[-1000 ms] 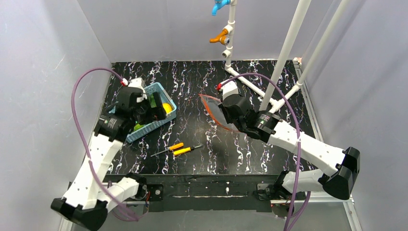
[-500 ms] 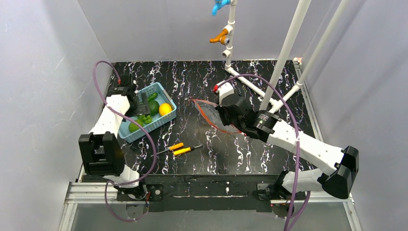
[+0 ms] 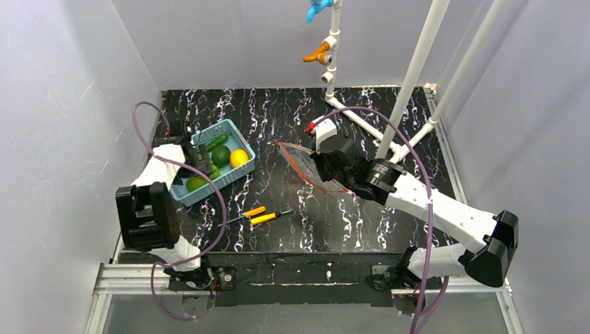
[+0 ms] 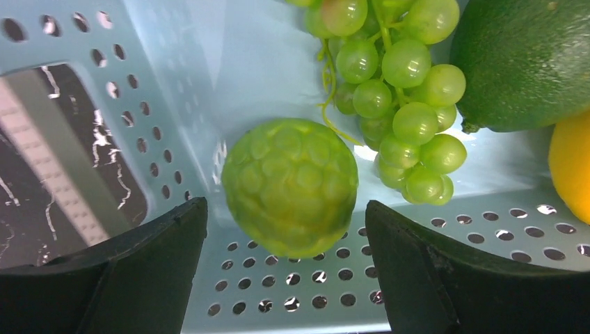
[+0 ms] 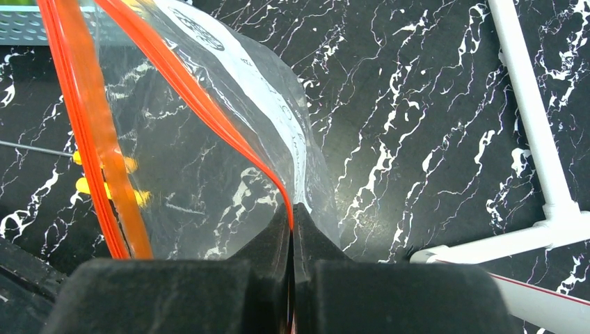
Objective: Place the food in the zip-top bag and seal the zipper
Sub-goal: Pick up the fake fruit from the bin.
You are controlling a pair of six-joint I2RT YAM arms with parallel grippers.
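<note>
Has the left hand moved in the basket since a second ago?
Yes. The left hand has shifted left, away from the lemon toward the basket's left side, now open, facing the bumpy green fruit.

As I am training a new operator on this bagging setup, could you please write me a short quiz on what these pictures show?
1. True or false: the right fingers are shut on the edge of the zip-top bag.
2. What lies between the open left fingers? A the lemon; B the bumpy green fruit; C the grape bunch.
3. Fill the gap: the food lies in the light blue ___.
Key: 1 true; 2 B; 3 basket.
</note>
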